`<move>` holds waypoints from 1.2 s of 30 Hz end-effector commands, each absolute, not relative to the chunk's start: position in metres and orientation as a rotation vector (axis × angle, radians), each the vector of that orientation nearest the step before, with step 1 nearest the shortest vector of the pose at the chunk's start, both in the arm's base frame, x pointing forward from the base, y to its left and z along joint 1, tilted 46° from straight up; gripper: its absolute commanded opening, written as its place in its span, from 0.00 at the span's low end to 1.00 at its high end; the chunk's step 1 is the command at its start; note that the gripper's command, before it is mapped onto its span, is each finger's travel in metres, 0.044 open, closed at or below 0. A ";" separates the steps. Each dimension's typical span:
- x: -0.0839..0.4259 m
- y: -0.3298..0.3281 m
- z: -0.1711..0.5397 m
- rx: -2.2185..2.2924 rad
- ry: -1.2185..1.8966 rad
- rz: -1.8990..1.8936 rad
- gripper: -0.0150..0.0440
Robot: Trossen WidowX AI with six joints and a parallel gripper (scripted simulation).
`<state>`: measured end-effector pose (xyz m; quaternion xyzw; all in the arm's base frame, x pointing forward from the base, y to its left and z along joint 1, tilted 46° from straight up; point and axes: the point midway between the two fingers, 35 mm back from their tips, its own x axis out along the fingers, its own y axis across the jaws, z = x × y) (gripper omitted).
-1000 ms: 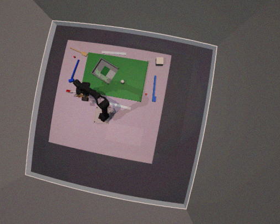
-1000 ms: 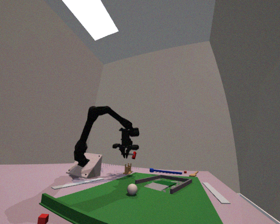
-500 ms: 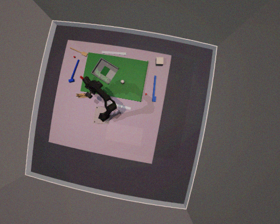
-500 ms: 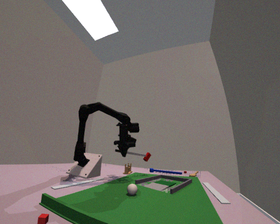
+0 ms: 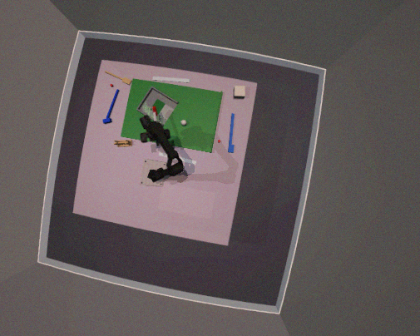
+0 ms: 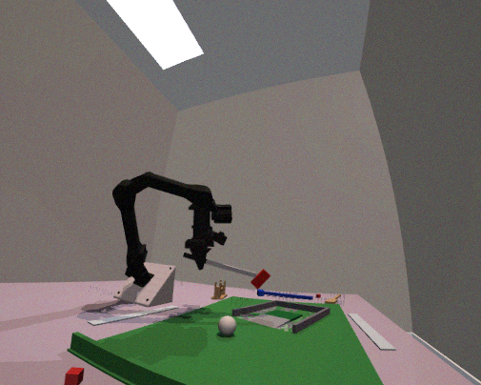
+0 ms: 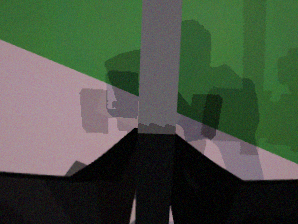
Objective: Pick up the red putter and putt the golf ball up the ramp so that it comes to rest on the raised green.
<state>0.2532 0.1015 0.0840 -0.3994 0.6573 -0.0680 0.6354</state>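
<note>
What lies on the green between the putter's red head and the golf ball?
In the exterior view the putter head hangs in the air; below, between it and the ball, lies the grey wall, then bare green.

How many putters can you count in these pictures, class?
3: a red putter in the end effector, lifted; a blue putter on the mat's left; another blue putter on its right.

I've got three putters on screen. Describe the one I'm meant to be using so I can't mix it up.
Find the green mat with the white ball. Above its far side hangs the black arm, its tool shut on a grey shaft ending in a red head: that is the red putter. The two blue putters lie flat on the pink table, one either side of the mat.
</note>
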 end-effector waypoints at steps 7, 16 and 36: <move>0.248 0.052 0.128 -0.604 1.373 -0.524 0.25; 0.240 0.019 0.157 -0.398 1.245 -0.752 0.25; 0.245 -0.009 0.130 -0.398 1.243 -0.753 0.25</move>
